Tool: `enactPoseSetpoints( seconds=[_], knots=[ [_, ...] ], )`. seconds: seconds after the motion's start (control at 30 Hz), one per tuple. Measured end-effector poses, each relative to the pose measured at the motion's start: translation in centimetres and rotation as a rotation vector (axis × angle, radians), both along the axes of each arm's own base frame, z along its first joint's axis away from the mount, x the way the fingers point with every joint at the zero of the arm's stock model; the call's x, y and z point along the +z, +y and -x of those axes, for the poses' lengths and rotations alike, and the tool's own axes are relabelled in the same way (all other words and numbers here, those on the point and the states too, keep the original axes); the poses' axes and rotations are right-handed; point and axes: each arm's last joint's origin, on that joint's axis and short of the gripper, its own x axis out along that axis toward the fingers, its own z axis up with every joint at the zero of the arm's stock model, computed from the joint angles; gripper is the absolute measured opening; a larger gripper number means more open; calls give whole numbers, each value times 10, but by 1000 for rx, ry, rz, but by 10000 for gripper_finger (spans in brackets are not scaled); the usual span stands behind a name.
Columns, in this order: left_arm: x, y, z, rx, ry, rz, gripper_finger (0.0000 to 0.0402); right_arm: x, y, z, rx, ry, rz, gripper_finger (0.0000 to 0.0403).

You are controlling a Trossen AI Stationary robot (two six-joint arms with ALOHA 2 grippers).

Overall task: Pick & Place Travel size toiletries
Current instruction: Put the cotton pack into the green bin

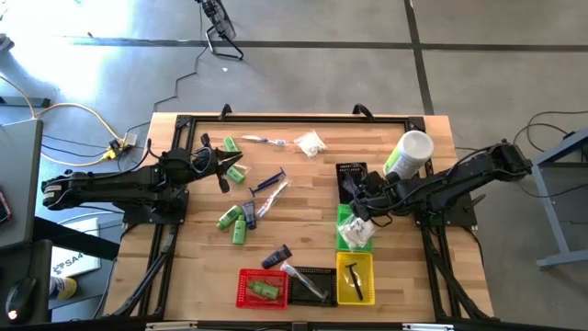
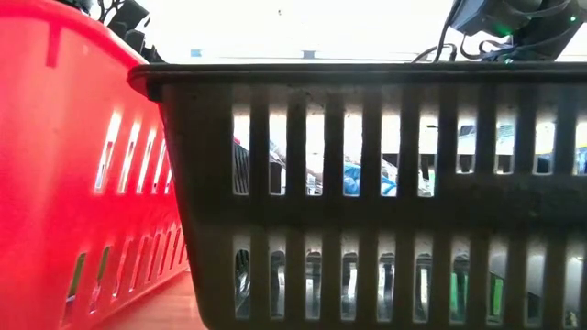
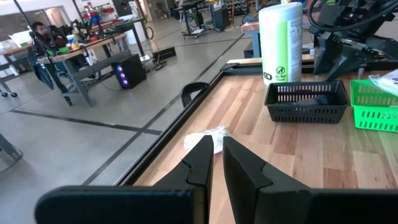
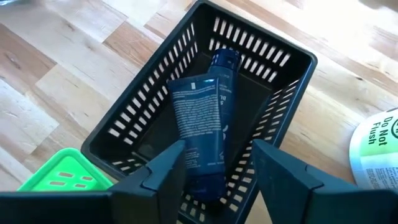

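Step in hand, as judged: release of a dark navy tube [image 4: 202,134] into the black basket [image 4: 118,127]. The right gripper [image 4: 217,168] hung directly over that basket, jaws spread apart and holding nothing; the tube lay on the basket floor, just below and between the fingers, clear of both, so the drop looked complete. The next move probably called for a straight lift away from the basket, then a reach across to the loose toiletries [image 1: 241,219] scattered mid-table, well apart from these jaws. The fingers were above the rim of the black basket. The green basket [image 4: 62,171] sat just beside it, with white packets [image 1: 356,232] piled in it. A white wipes canister [image 1: 408,153] stood beyond the black basket on the other side. The left gripper [image 3: 214,163] waited at the far side of the table, jaws nearly closed with only a thin slit between them, gripping nothing; a white packet [image 3: 208,137] lay on the wood just ahead of its tips. Red basket [image 1: 261,287], second black basket [image 1: 309,285] and yellow basket [image 1: 355,278] sat along the near edge, each already holding items.
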Motion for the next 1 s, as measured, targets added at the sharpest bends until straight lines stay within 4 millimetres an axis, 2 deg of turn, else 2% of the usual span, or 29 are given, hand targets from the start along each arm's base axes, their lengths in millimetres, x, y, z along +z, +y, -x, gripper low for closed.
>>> enactPoseSetpoints(
  seconds=[0.13,0.47,0.73,1.0],
  knots=[
    [0,0,0,0,0,0,30,4,1,-3,15,-8,-1,145],
    [0,0,0,0,0,0,30,38,8,-30,180,-150,10,74],
    [0,0,0,0,0,0,30,57,14,-53,371,-354,83,63],
    [0,0,0,0,0,1,30,66,18,-60,468,-450,54,62]
  ],
)
